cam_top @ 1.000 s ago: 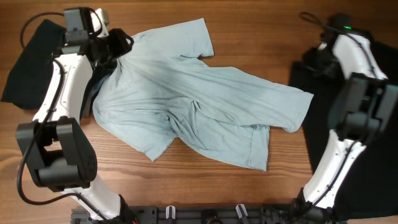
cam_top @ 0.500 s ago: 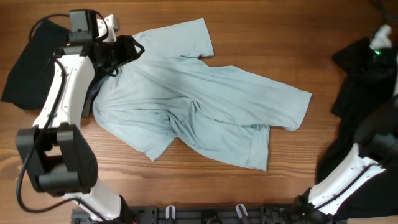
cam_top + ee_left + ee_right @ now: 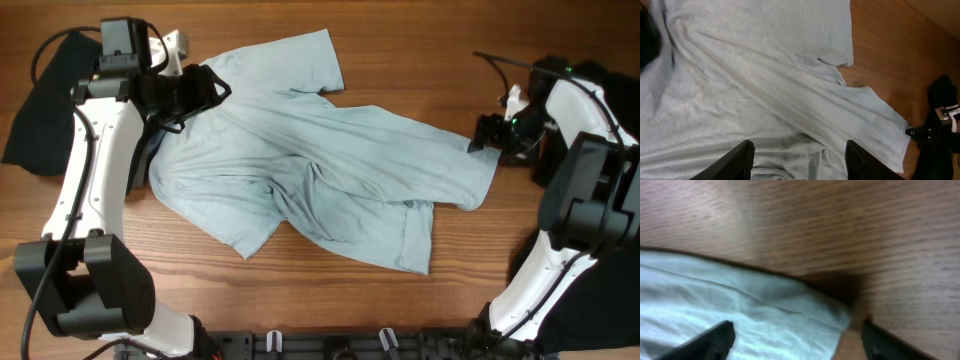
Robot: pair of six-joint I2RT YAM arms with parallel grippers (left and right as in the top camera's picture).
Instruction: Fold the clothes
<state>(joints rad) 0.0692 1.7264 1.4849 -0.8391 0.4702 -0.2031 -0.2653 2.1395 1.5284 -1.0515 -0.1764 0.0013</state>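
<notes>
The pale sky-blue T-shirt lies crumpled across the middle of the wooden table, with folds bunched near its centre. My left gripper hangs open over the shirt's upper left part. In the left wrist view its fingers stand apart above wrinkled blue cloth, holding nothing. My right gripper is at the shirt's right edge, also open. In the right wrist view the shirt's corner lies below and between its fingers. Black clothes lie at the far left and far right.
Bare wooden table shows behind the shirt and in front of it. The right arm's cable loops over the table at the back right. A dark rail runs along the front edge.
The right gripper has opened and come in from the far right to the shirt's right edge. The left gripper has shifted slightly toward the front over the shirt.
</notes>
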